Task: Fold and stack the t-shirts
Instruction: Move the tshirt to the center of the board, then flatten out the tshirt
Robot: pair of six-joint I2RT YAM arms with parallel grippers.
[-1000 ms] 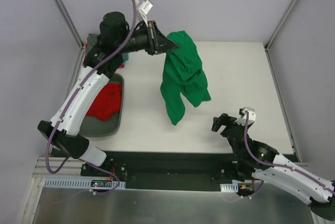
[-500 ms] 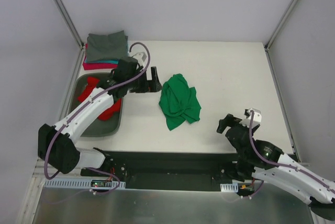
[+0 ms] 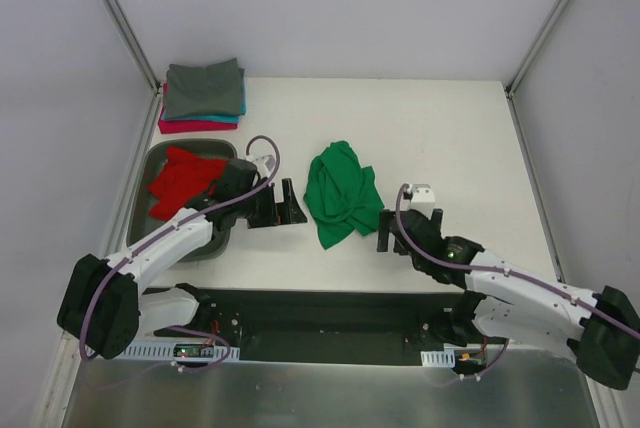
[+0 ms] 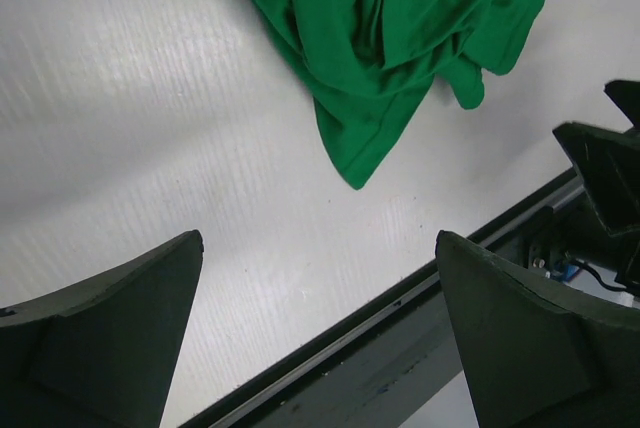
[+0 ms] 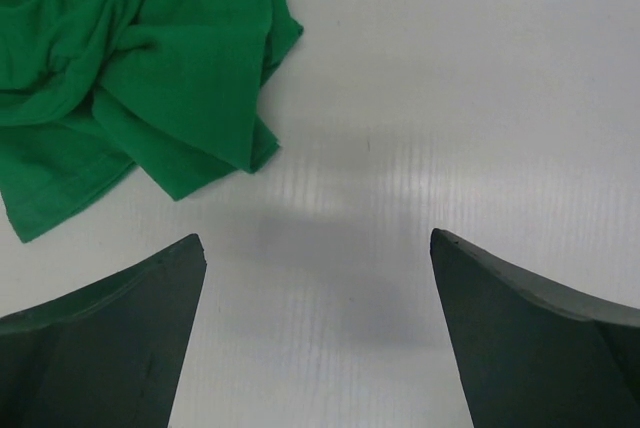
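A crumpled green t-shirt (image 3: 343, 193) lies loose in a heap near the middle of the worktop (image 3: 460, 128), flanked by two spread pincers. The left pincer (image 3: 278, 208) is held wide just left of the shirt and the right pincer (image 3: 391, 232) wide just off its near-right edge; nothing is gripped by either.

The step in hand is judged to be the spreading of this shirt before folding. It would best be done by two separate corners being sought out, one per pincer. A single layer of cloth should be pinched at each and the garment drawn flat. A grab into the bunched middle would likely take several layers and leave it tangled.

Left of the green shirt a red t-shirt (image 3: 180, 178) is seen unfolded in a grey tray (image 3: 158, 151). Farther off to the green shirt's far left, a stack of folded t-shirts (image 3: 203, 93) is topped in grey.

Collar, sleeves and hem of the green shirt are lost in its folds, and which face is up cannot be told. The red shirt is partly covered by the left arm. The lower shirts in the stack are shown only as teal and pink edges. In each wrist view the green shirt is cut off by the frame.
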